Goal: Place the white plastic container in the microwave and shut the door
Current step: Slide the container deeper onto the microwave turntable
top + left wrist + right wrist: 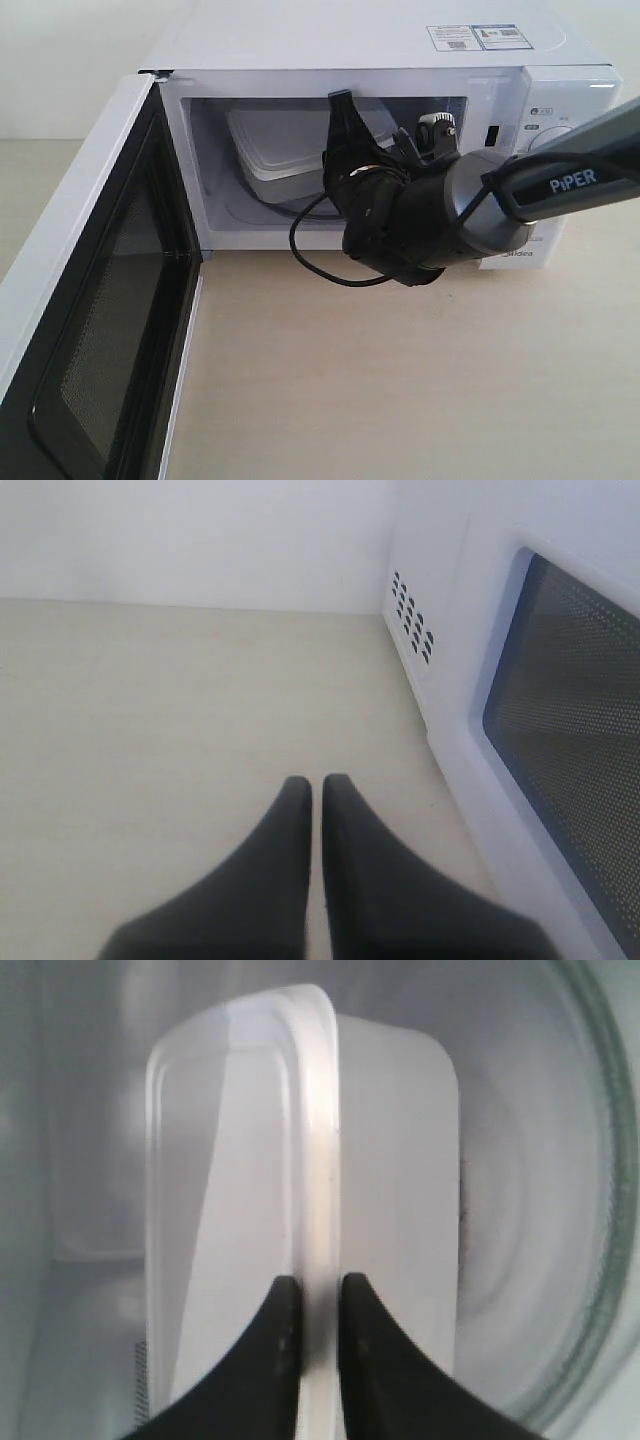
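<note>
White plastic container [272, 150] in microwave [350, 45], rim pinched by right hand [313, 1285]; door [60, 250] stands open.

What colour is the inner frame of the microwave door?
Black, around the dark mesh window of the door; clearest in the exterior view.

Cavity mouth: right arm [470, 205] and its looped cable [310, 255] fill the centre and right.
Cavity interior: white plastic container [270, 150] takes the left rear.
Left flank: door [70, 250] swung wide, walling that side.
Front approach: table [400, 380] bare before the microwave [350, 45].
</note>
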Robot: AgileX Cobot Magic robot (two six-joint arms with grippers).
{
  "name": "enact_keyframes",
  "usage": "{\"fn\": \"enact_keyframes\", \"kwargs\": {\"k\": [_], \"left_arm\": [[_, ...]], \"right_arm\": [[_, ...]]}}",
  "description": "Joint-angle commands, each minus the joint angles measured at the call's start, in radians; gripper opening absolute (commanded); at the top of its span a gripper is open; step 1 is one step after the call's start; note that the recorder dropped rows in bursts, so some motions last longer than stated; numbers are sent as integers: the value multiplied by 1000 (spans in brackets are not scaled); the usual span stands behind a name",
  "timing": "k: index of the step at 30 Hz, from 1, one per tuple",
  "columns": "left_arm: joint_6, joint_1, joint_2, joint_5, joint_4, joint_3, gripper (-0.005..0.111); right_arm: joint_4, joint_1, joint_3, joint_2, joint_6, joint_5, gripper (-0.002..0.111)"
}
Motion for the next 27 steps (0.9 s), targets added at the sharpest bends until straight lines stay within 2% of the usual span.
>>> {"fn": "enact_keyframes", "kwargs": {"k": [1, 4, 12, 16, 19, 21, 25, 27], "left_arm": [[1, -4, -2, -8, 5, 4, 4], [1, -4, -2, -8, 5, 4, 4], [1, -4, -2, -8, 5, 4, 4], [1, -4, -2, -8, 5, 4, 4], [1, -4, -2, -8, 5, 4, 4], [1, -4, -2, -8, 5, 4, 4], [1, -4, -2, -8, 5, 4, 4], [1, -4, -2, -8, 5, 4, 4]], "right_arm": [[-12, -5, -6, -2, -73, 19, 0], [-10, -5, -6, -2, -136, 17, 0], [-5, -5, -6, -2, -136, -8, 0], [-5, -5, -6, -2, -136, -21, 21], [-5, -5, -6, -2, -133, -33, 47], [4, -5, -6, -2, -132, -37, 53], [16, -5, -6, -2, -132, -30, 49], [16, -5, -6, -2, -132, -30, 41]]}}
